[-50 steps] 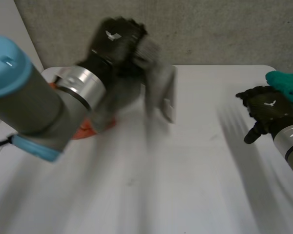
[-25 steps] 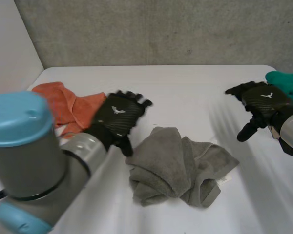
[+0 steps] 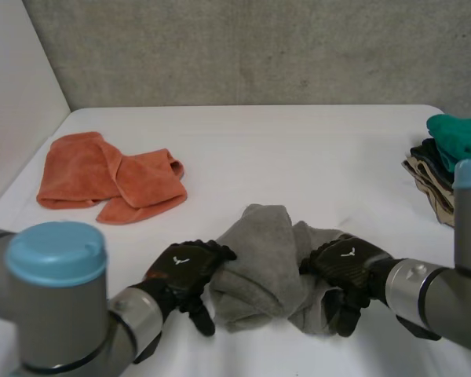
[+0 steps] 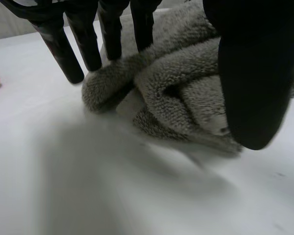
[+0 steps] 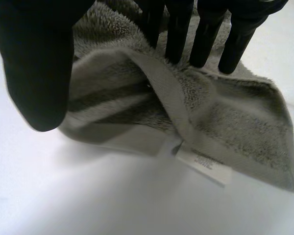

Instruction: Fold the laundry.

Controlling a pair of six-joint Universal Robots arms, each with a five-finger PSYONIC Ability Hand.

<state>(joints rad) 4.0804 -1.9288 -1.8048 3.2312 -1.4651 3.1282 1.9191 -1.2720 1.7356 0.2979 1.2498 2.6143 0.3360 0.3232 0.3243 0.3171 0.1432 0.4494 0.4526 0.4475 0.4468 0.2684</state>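
A crumpled grey towel (image 3: pixel 271 259) lies on the white table (image 3: pixel 298 149), near its front. My left hand (image 3: pixel 184 271) rests at the towel's left edge. Its straight fingers (image 4: pixel 68 51) touch the folds of the towel (image 4: pixel 186 88), and its thumb (image 4: pixel 252 73) stands apart over the pile, so the hand is open. My right hand (image 3: pixel 347 263) sits on the towel's right side. There its straight fingers (image 5: pixel 179 29) press on the cloth (image 5: pixel 225 117) and its thumb (image 5: pixel 36 63) hangs clear, also open. A white label (image 5: pixel 203 164) sticks out of the hem beneath that palm.
An orange towel (image 3: pixel 110 177) lies bunched at the table's left. A stack of folded laundry (image 3: pixel 439 169) with a green piece (image 3: pixel 459 133) on top stands at the right edge. A grey wall runs behind the table.
The left hand swung the grey towel over, let it drop on the table and pulled back beside it. The right hand came from the folded stack to the towel's right side.
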